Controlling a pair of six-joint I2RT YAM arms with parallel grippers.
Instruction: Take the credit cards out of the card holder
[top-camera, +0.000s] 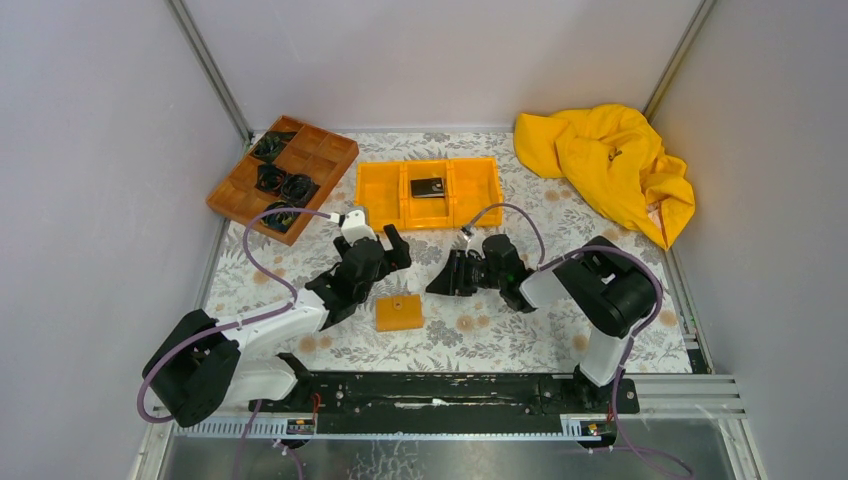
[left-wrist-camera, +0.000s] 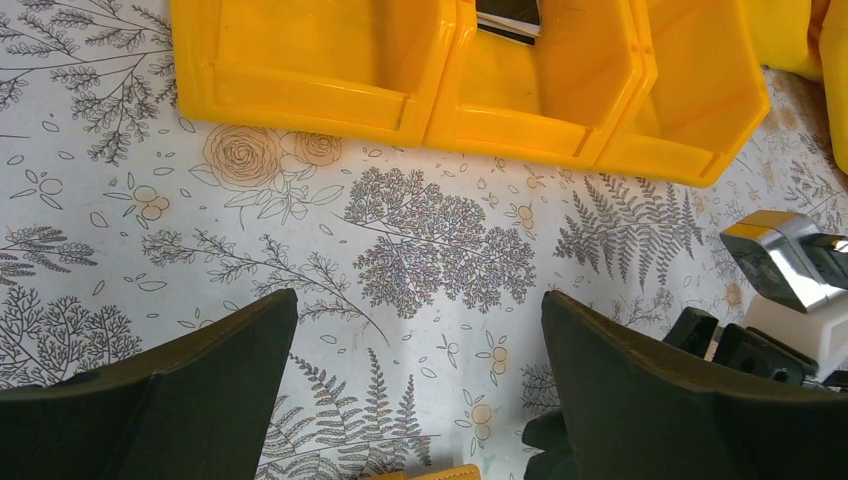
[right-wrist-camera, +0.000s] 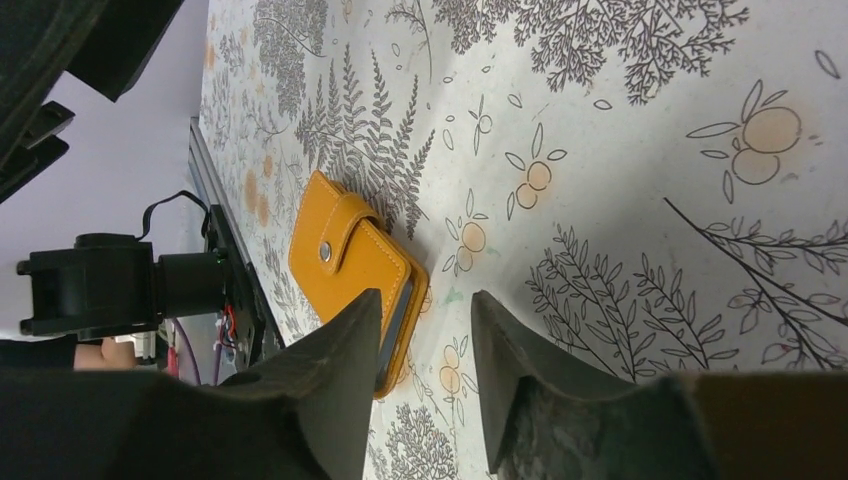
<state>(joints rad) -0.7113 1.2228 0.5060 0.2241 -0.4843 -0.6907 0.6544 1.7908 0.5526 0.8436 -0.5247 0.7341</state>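
Note:
The orange-tan card holder (top-camera: 398, 312) lies shut on the floral cloth, snap up, between the two arms. In the right wrist view the card holder (right-wrist-camera: 350, 255) shows a grey-blue edge. My right gripper (right-wrist-camera: 425, 300) is open and empty, low over the cloth, with one finger beside the holder's edge; from above the right gripper (top-camera: 445, 280) points left. My left gripper (left-wrist-camera: 420, 300) is open and empty above the cloth, with only a sliver of the holder (left-wrist-camera: 430, 473) below it; from above it (top-camera: 385, 238) is beyond the holder. A stack of cards lies in the orange bin's middle compartment.
The orange three-compartment bin (top-camera: 380, 195) stands at the back centre, close ahead of the left gripper (left-wrist-camera: 300, 60). A brown wooden divided tray (top-camera: 240, 190) with black items sits at the back left. A yellow cloth (top-camera: 610, 165) is heaped at the back right. Walls enclose the table.

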